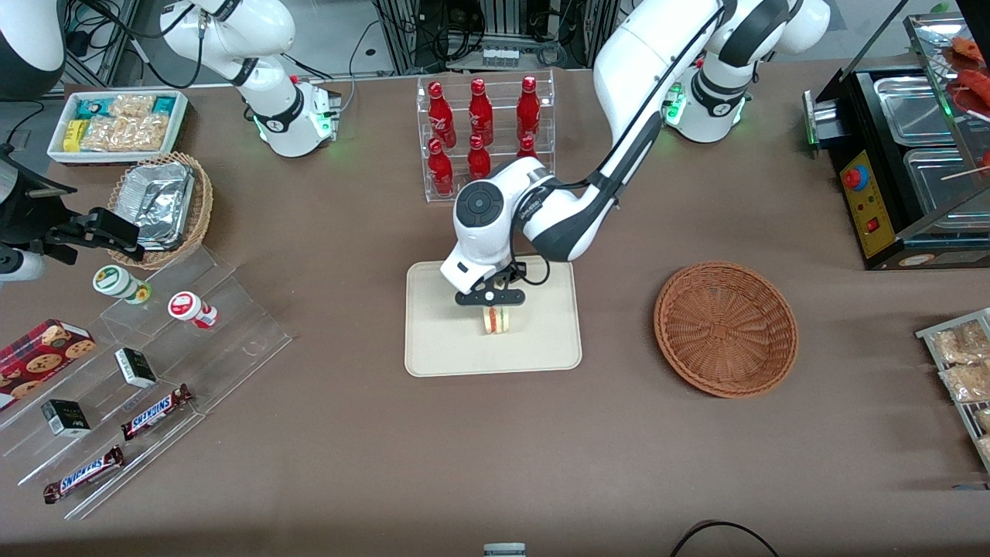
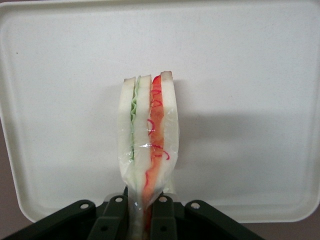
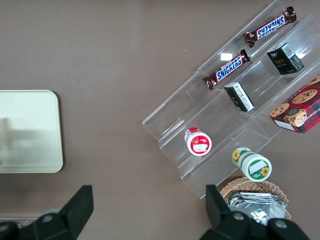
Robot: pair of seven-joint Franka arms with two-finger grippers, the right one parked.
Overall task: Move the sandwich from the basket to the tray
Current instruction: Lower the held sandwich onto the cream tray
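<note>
The sandwich [image 2: 147,145] is pinched by the end effector [image 1: 492,308] over the tray [image 1: 433,348], placement underway; lowering and release are judged next.

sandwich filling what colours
Green and red-orange between pale bread, clearest in the left wrist view: sandwich, pinched by the gripper.

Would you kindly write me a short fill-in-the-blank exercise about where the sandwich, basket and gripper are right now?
1. The left gripper, its jaws shut on the wrapped triangular sandwich, is above the flat cream-beige ____.
2. The round reddish-brown wicker basket is ____.
3. The acrylic rack holds red ____.

Missing words: tray; empty; bottles
</note>
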